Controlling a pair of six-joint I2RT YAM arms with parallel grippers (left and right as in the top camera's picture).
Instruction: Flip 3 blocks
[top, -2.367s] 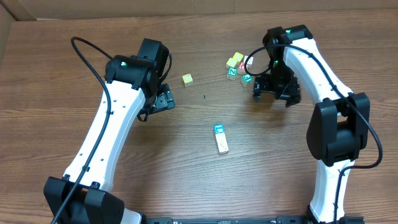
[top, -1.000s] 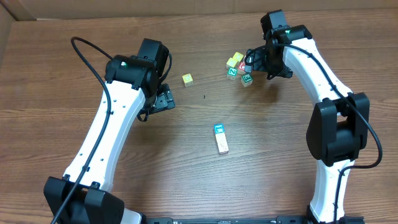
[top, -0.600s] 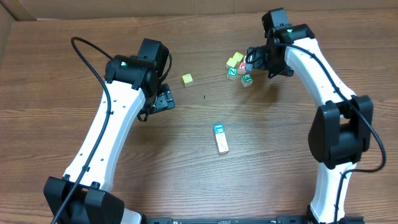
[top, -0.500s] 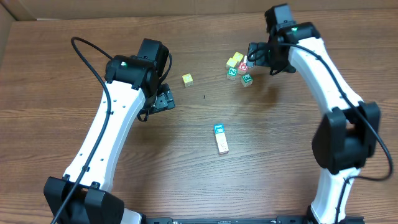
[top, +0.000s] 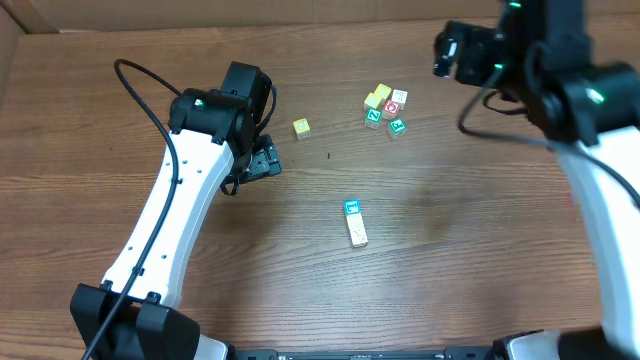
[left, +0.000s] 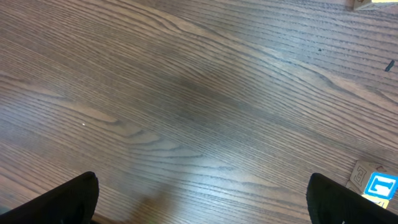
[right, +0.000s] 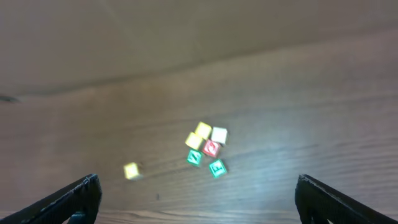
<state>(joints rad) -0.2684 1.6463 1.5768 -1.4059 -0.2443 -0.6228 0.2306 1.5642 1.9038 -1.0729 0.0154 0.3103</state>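
Blocks for flipping lay free of both arms. The teal-faced block (top: 351, 208) sat on the table (top: 450, 250) with the cream block (top: 357, 233) touching its near side. The yellow-and-cream block (top: 301, 127) stood alone, beyond the teal-faced block and to its left.

We judged the touching pair the awkward part. We would set the jaws on the two faces that do not meet the neighbour, lift clear before turning, and put the block down apart from the other.

The left gripper (top: 262, 160) hung low, left of the teal-faced block and beyond it. Its fingers were spread wide with nothing between them, and it was the nearer one to the lone yellow-and-cream block. The right gripper (right: 199, 199) was also spread and empty. It was raised high, beyond and right of the teal-faced block, looking down on the cluster of green and red cubes (top: 385, 108).

Half a second earlier the right arm had been low, with its gripper right at that cluster. By this moment it had swung up and away, blurred in the overhead view. The left arm and the three blocks had not shifted.
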